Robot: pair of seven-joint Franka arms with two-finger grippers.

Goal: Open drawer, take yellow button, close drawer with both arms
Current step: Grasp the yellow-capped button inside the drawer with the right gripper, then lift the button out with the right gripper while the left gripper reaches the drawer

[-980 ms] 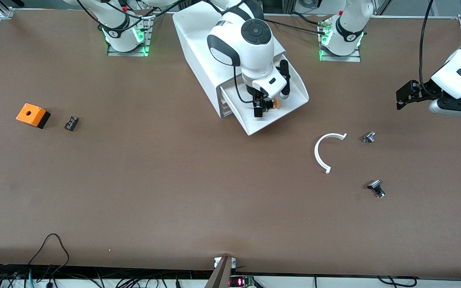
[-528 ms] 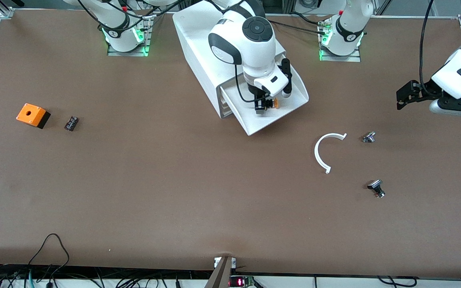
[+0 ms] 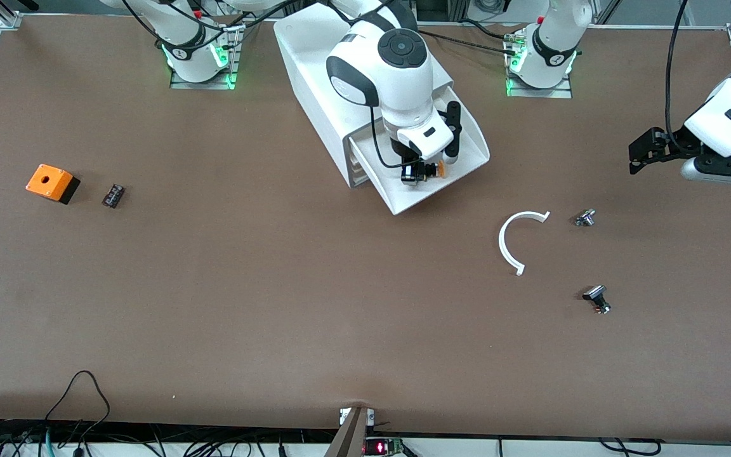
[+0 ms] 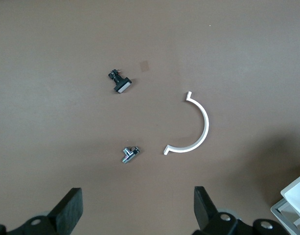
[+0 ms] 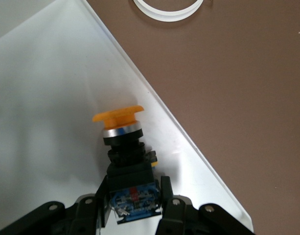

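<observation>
- Take-the-button step — my right gripper (image 5: 132, 198) is down in the open drawer (image 3: 460, 168), fingers clamped on the button (image 5: 124, 147)'s black body, orange cap sticking out.
- A second ago those fingers stood wide around it.
- Next, I'd say: lift straight up, clear of the drawer's rim.
- My left gripper (image 4: 135, 215) waits apart — over the table's left-arm end.

1. A wide brown table (image 3: 276, 304) is seen.
2. A big white box cabinet (image 3: 315, 76) is placed on it.
3. An orange box with a hole (image 3: 52, 183) and a small black part (image 3: 113, 195) are laid toward the right arm's end.
4. A white half-ring (image 3: 513, 241) and two small silver-black parts (image 3: 585, 218) (image 3: 596, 298) are laid toward the left arm's end.
</observation>
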